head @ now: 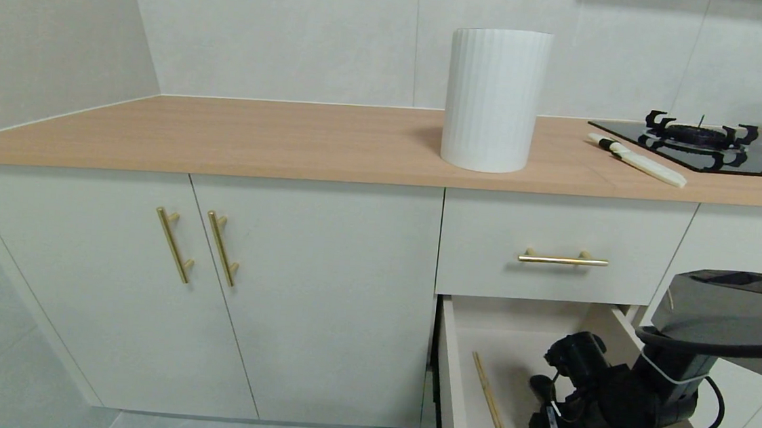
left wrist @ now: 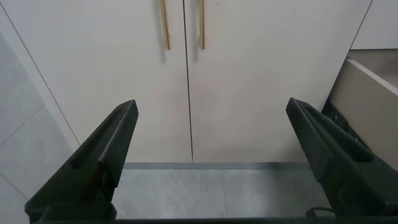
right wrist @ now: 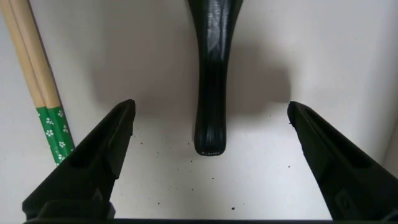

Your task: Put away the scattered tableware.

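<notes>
low in drawer point(head: 453, 376), right hand point(right wrist: 209, 109) spread over spoon point(right wrist: 210, 68), chopsticks point(right wrist: 36, 78) alongside.

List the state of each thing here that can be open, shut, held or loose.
lower drawer, open.
upper drawer, shut.
cabinet doors, shut.
chopsticks, lying loose in the lower drawer.
black spoon, loose on the drawer floor, not gripped.
right gripper, open, over the black spoon.
left gripper, open, empty.
</notes>
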Robot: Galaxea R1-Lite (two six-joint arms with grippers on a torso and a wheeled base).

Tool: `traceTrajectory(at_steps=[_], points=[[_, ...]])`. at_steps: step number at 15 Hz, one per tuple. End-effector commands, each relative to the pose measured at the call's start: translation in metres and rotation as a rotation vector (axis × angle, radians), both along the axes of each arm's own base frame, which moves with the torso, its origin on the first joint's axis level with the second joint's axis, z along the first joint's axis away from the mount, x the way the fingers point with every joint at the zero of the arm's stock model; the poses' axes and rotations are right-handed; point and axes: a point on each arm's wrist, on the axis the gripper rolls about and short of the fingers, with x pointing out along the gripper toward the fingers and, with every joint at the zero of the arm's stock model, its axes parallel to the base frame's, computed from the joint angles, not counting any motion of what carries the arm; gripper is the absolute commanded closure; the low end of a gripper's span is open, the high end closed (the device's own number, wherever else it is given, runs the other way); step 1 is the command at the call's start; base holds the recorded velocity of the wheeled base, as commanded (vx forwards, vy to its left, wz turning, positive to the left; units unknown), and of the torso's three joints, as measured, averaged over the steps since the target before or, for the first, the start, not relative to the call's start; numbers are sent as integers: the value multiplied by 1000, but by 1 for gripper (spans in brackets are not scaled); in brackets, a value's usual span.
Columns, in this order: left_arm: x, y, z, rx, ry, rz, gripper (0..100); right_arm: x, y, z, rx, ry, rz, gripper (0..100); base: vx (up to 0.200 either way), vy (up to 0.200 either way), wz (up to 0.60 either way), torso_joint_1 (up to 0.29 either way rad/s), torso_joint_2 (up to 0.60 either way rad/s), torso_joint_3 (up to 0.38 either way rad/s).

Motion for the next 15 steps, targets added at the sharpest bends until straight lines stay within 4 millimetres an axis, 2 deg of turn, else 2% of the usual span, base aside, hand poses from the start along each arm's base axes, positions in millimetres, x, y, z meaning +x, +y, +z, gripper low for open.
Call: traceTrajectory(at_steps=[1,3,7,8,9,10,11,13,15], points=[[0,0,0,0,1,1,0,0,0,1,4,-2,-7,0,0,0,0,0,0,0],[0,0,0,1,1,1,0,-1,0,10,13,-24,-12,0,0,0,0,0,0,0],[0,0,0,1,1,1,0,-11,-3,89,85,-220,-28,0,0,0,0,0,0,0],[0,0,0,1,1,1,0,-15,-4,99,92,-242,-28,0,0,0,0,0,0,0],[0,0,0,1,1,1,0,-24,-6,127,108,-292,-22,0,0,0,0,0,0,0],[0,0,0,1,1,1,0,-30,-7,139,113,-301,-19,0,0,0,0,0,0,0],[0,0,0,1,1,1,0,-46,-8,166,130,-328,0,0,0,0,0,0,0,0],[0,0,0,1,1,1,0,-65,-5,192,144,-355,31,0,0,0,0,0,0,0],[0,0,0,0,1,1,0,-79,1,205,155,-359,73,0,0,0,0,0,0,0]])
